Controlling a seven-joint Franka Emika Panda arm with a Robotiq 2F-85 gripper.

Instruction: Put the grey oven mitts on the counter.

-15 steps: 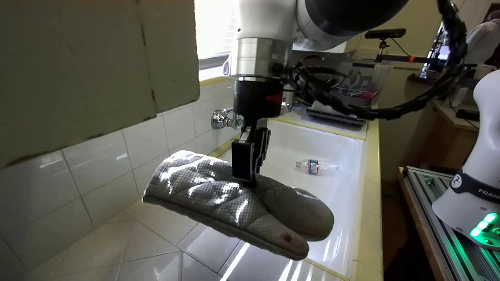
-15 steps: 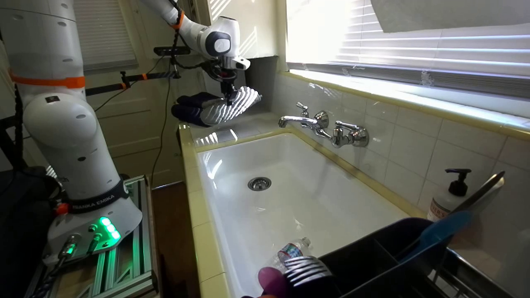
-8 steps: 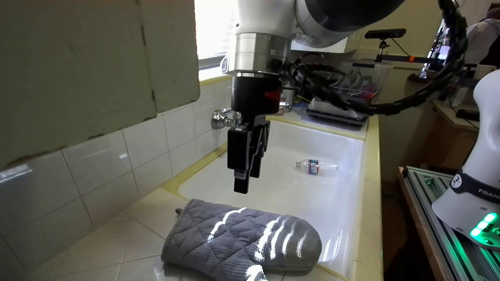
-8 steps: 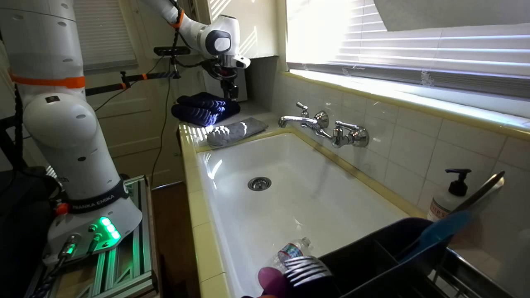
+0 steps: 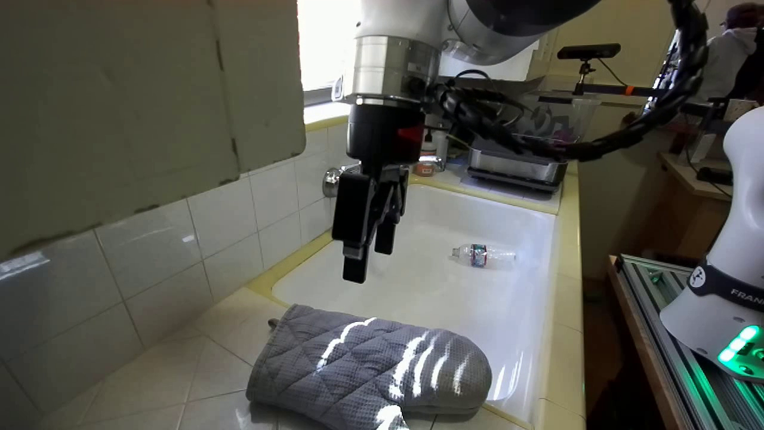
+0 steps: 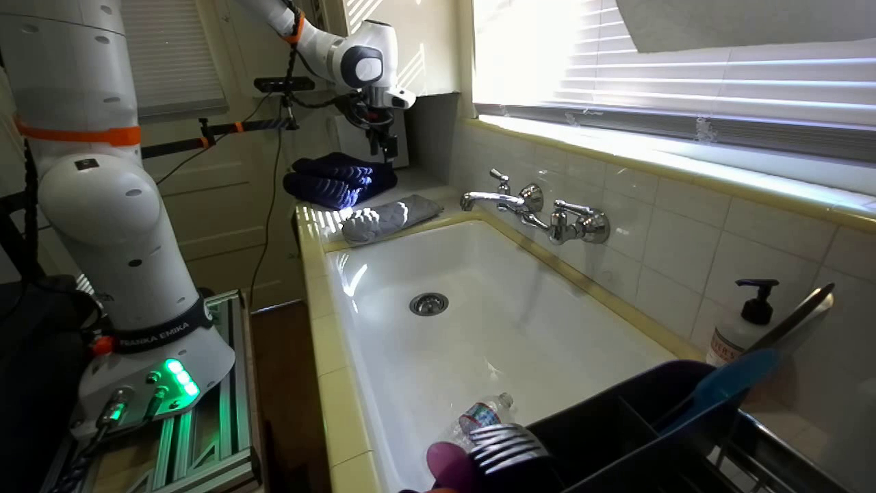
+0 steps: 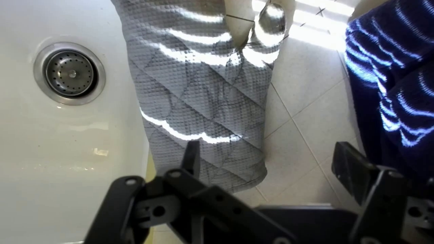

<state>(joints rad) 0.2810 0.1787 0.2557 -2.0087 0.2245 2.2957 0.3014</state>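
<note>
Grey oven mitt point(image 5: 370, 364), earlier gripped, lies lower centre on tiled counter point(image 5: 215, 382); pincer point(image 5: 370, 257) above spread wide, empty; window point(image 5: 328, 48) top centre.

One sink point(image 6: 547, 335), one drain point(image 6: 429, 304) and one bottle point(image 5: 484, 255) inside; one mitt point(image 5: 367, 364) on the counter point(image 5: 149, 388), along its sink edge; one tap point(image 6: 532, 197) above the back edge; one gripper point(image 5: 370, 263), two fingers point(image 5: 355, 270).
</note>
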